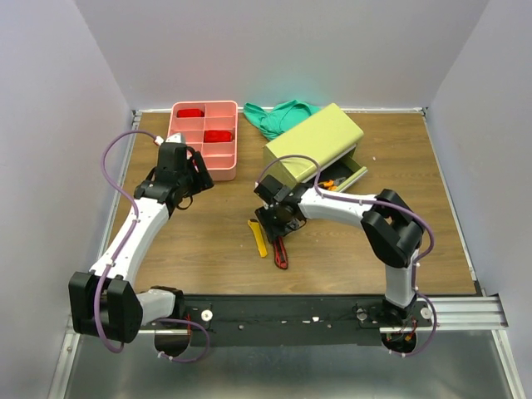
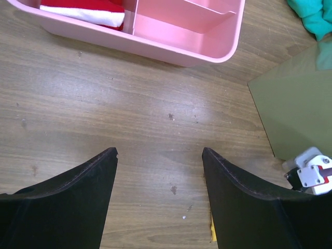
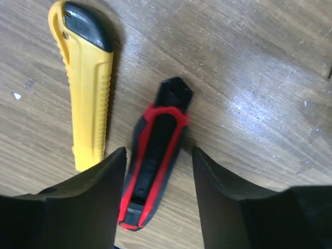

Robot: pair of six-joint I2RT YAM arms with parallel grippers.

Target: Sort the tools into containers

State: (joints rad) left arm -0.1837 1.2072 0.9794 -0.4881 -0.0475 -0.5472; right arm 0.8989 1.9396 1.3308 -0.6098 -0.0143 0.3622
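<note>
A red-black utility knife (image 3: pixel 155 166) lies flat on the wooden table, with a yellow utility knife (image 3: pixel 88 88) beside it on the left. Both show in the top view, the red-black knife (image 1: pixel 281 252) and the yellow knife (image 1: pixel 259 238). My right gripper (image 3: pixel 158 155) is open and straddles the red-black knife, its fingers on either side and apart from it; it shows in the top view too (image 1: pixel 278 223). My left gripper (image 2: pixel 160 153) is open and empty over bare table, just in front of the pink tray (image 2: pixel 176 44), as the top view (image 1: pixel 187 170) shows.
The olive-green chest (image 1: pixel 314 141) stands behind the right gripper with a lower drawer (image 1: pixel 345 177) open, orange-handled tools inside. The pink tray (image 1: pixel 205 141) holds red items in two compartments. A green cloth (image 1: pixel 278 116) lies at the back.
</note>
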